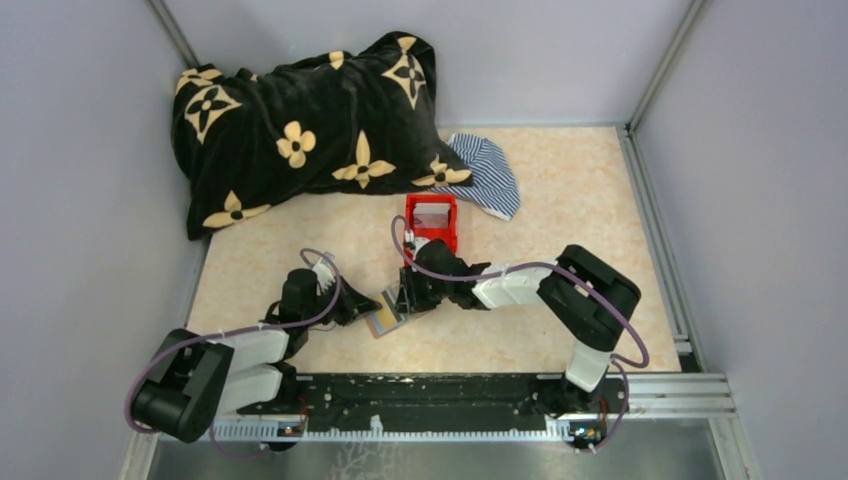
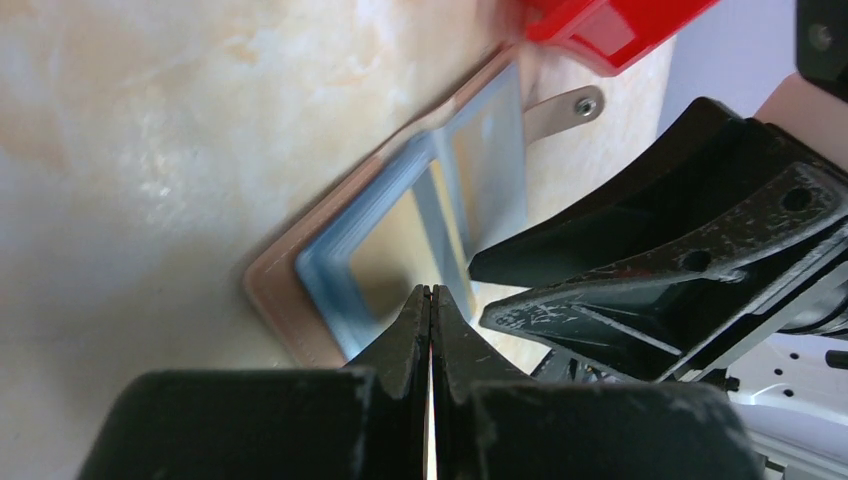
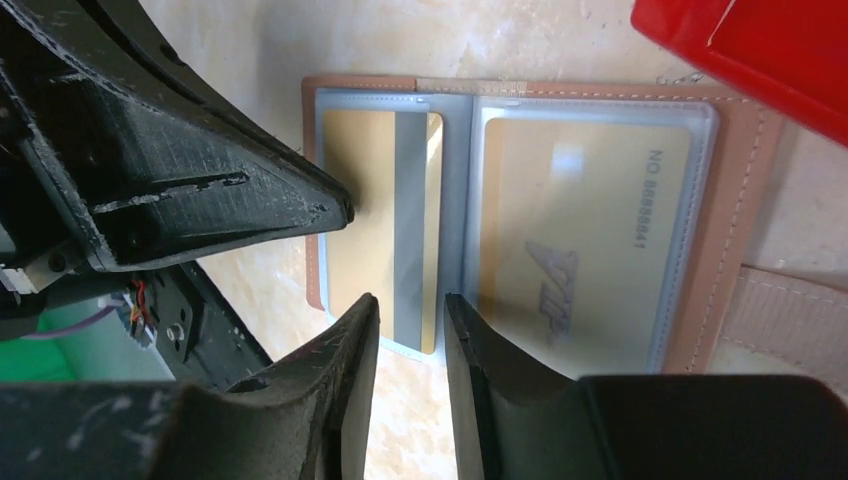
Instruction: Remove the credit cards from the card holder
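The card holder (image 1: 383, 322) lies open on the table between the two arms, brown border (image 3: 740, 200) round grey-blue pockets. Its left pocket holds a gold credit card with a grey stripe (image 3: 385, 220), whose end pokes out of the pocket's inner edge. The right pocket holds a gold card printed VIP (image 3: 585, 230). My right gripper (image 3: 412, 305) is open just above the striped card's protruding end, with nothing gripped. My left gripper (image 2: 430, 292) is shut and empty, tips down on the holder's left panel (image 2: 330, 270); its fingers (image 3: 250, 200) show over the holder's left edge.
A red plastic bin (image 1: 432, 222) stands just beyond the holder, its corner close by (image 3: 760, 50). The holder's strap with a snap (image 2: 560, 108) lies beside it. A black flowered cushion (image 1: 310, 120) and striped cloth (image 1: 490, 175) sit at the back.
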`<state>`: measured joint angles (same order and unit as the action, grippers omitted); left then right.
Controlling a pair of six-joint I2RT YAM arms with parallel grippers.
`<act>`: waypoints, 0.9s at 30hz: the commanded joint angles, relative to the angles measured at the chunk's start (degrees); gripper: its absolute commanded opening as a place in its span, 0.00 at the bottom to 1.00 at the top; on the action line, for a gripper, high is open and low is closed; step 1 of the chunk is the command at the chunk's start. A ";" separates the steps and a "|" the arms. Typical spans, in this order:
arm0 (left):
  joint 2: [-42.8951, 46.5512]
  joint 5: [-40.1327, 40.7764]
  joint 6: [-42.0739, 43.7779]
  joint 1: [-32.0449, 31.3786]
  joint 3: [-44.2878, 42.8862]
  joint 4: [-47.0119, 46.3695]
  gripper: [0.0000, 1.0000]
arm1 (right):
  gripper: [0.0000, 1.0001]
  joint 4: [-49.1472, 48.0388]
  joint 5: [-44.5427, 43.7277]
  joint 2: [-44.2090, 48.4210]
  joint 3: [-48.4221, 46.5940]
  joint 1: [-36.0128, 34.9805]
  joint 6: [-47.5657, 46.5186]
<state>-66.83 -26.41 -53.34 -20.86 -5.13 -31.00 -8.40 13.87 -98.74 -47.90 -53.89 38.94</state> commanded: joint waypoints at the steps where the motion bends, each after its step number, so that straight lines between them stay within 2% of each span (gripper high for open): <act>1: -0.13 -0.03 0.47 -0.15 2.35 0.54 0.01 | 0.32 -7.30 3.26 -0.87 1.00 0.30 0.63; 8: 2.21 2.85 2.48 -0.18 3.29 5.23 0.01 | 0.33 -7.85 3.21 -1.69 1.32 0.34 0.19; 16: 2.92 3.46 2.79 -0.15 4.42 5.55 0.01 | 0.34 -6.98 2.48 -1.29 3.15 0.40 -0.49; 27: -2.34 3.13 2.89 -0.14 4.33 0.95 0.00 | 0.34 -14.66 13.54 -4.71 4.75 -0.08 1.50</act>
<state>-66.26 -25.12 -52.69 -20.86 -2.31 -32.38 -18.33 21.28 -101.54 -44.23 -53.58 39.62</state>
